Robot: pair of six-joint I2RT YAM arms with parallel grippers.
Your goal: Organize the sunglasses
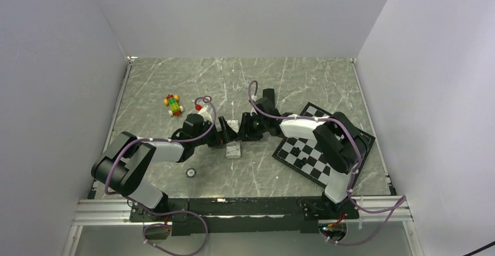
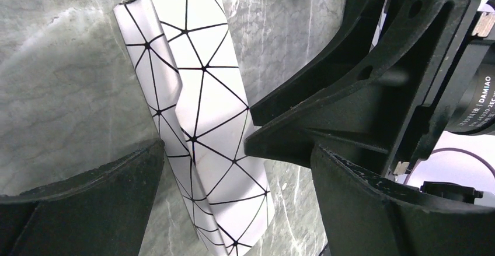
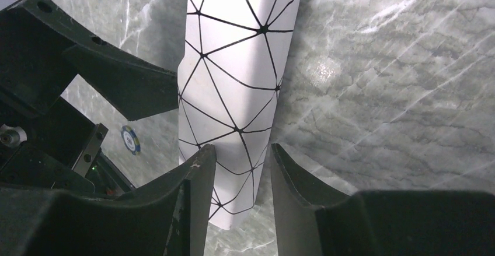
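No sunglasses show in any view. A white case with a black line pattern (image 1: 233,149) lies flat on the marble table between the two arms. My left gripper (image 2: 236,151) is open wide, one finger on each side of the case (image 2: 198,110), neither touching it. My right gripper (image 3: 240,151) is at the right long side of the case (image 3: 233,81); its jaws stand apart and a thin gap shows at the right finger. In the top view the left gripper (image 1: 225,134) and the right gripper (image 1: 244,129) face each other closely over the case.
A chessboard (image 1: 324,145) lies under the right arm. A small colourful toy car (image 1: 173,105) sits at the back left. A poker chip (image 1: 191,172) lies near the front, also seen beside the case (image 3: 131,139). White walls enclose the table.
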